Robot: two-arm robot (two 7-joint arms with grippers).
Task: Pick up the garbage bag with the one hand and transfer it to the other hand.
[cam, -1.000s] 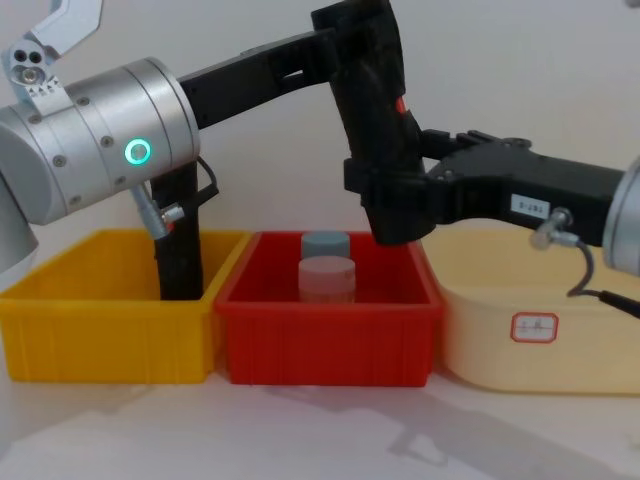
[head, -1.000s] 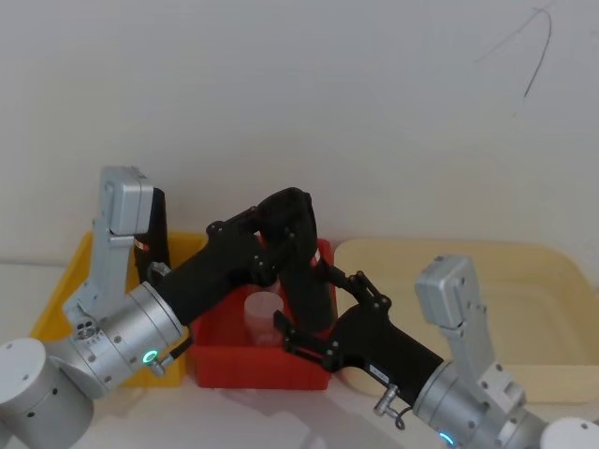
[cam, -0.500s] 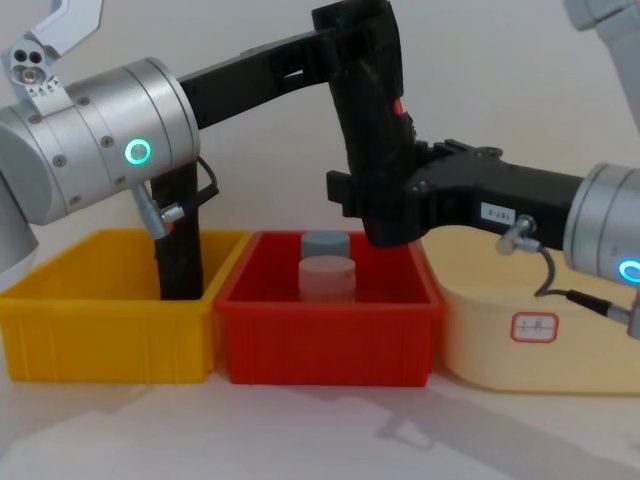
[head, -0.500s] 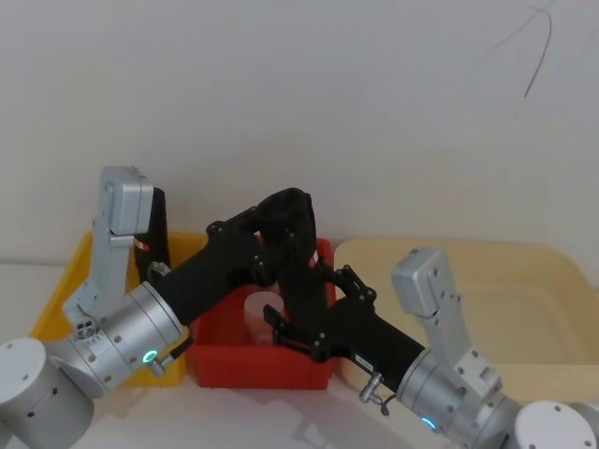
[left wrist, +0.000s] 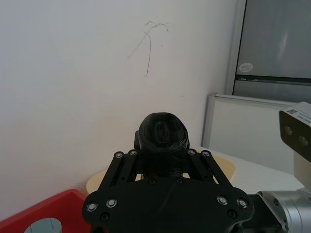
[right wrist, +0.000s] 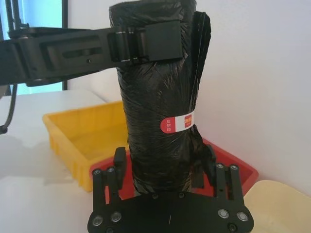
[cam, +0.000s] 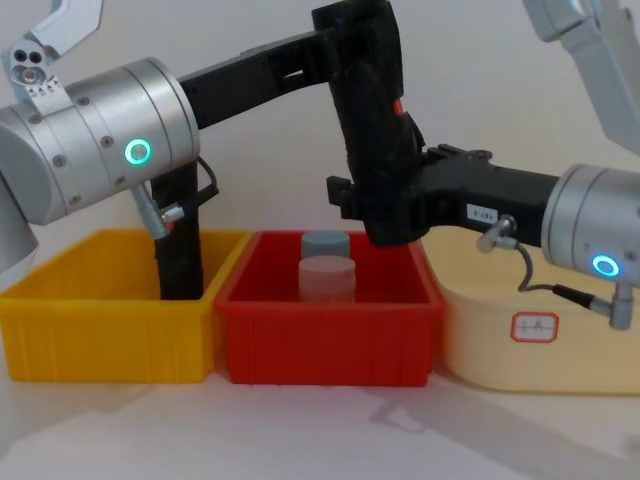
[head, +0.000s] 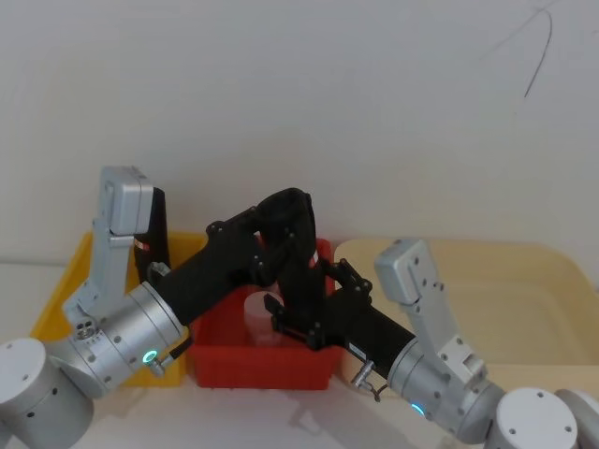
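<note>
The right gripper point(right wrist: 164, 164), nearest the robot, lay at 5 o'clock of the garbage bag point(cam: 375, 130) in the head view. Its jaws were apart, straddling the bag's lower end. The bag stood upright, long axis vertical, above the red bin point(cam: 330, 335). Reaching from 8 o'clock, the left gripper point(cam: 360, 45) was clamped on its top end.

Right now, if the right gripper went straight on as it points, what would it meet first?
The garbage bag: its lower end stands right before the right gripper, while the left gripper clamps its top.
</note>
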